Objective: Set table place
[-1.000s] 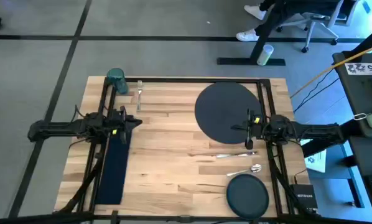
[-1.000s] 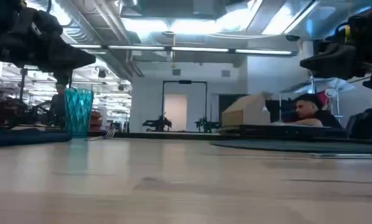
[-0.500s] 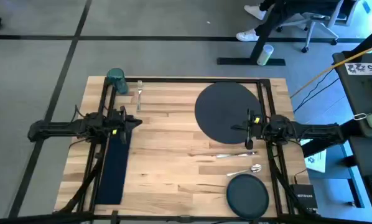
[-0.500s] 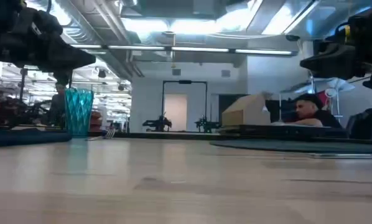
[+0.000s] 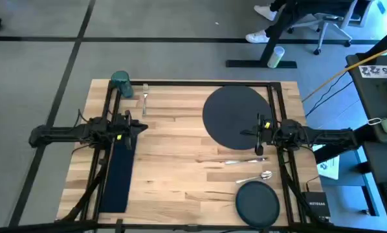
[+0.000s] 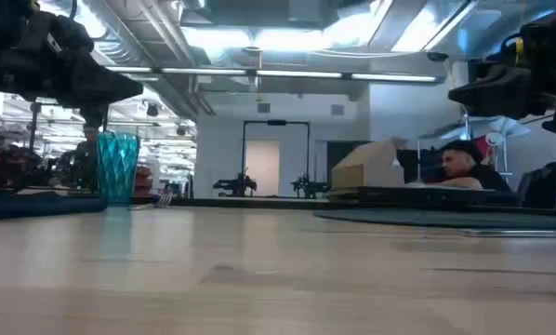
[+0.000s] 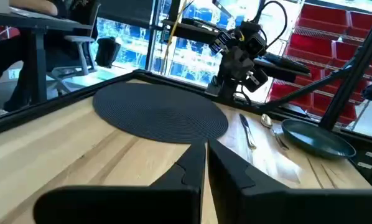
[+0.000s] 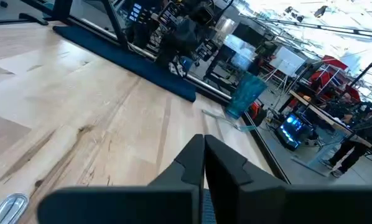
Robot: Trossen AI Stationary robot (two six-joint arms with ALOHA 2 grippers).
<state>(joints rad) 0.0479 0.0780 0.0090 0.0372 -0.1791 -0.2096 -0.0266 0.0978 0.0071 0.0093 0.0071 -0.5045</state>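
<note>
From my seat, nothing of the place is laid yet; everything sits scattered, I judge as a starting spread within reach of one arm or the other.

Nearest me on the table, the small dark plate lies at about five o'clock of the top, with the spoon just beyond it and the knife beyond that, both lying crosswise. These look parked on the right arm's side so it can take them. The navy napkin stretches along the eight o'clock edge, partly under the left arm's frame.

Mid-table, both arms hover above the wood, carrying nothing. The left gripper sits at nine o'clock over the napkin's far end, fingers pressed together in its wrist view, empty. The right gripper at three o'clock hangs over the near rim of the charger, fingers likewise closed on nothing.

The charger fills the one o'clock part. At eleven o'clock the fork lies beside the teal cup, which stands upright in the corner.

The surface is pale and tan butcher-block strips edged by black rails, dry and flat. Beyond, grey floor with dark lines, a rolling chair and a person's white shoes at the far side; the low view shows a seated person and bright ceiling lights.
</note>
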